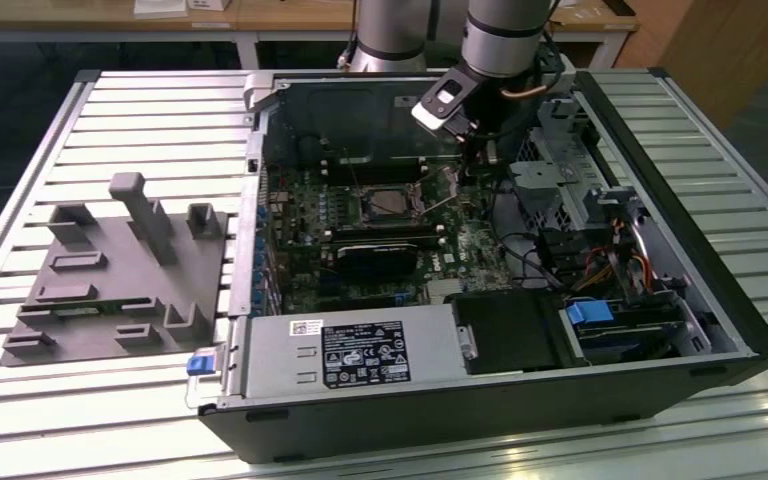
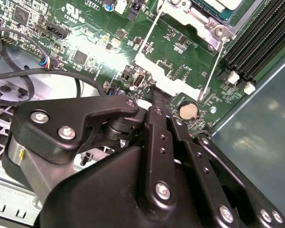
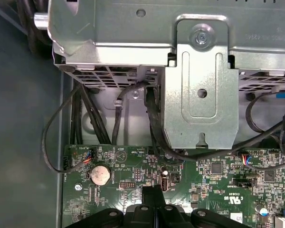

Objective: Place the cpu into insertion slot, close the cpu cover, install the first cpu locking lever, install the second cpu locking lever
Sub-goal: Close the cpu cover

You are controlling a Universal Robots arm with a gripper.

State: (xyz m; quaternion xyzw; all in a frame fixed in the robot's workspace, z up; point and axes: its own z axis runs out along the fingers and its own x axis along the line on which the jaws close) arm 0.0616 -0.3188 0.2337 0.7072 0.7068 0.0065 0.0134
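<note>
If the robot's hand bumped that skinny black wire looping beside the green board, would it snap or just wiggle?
Probably wiggle: the black wire hangs in a loose curve in the first wrist view, so it looks floppy. It's thin, so likely light to push. One end seems plugged into the green board, so a hard tug might stress that plug.
</note>
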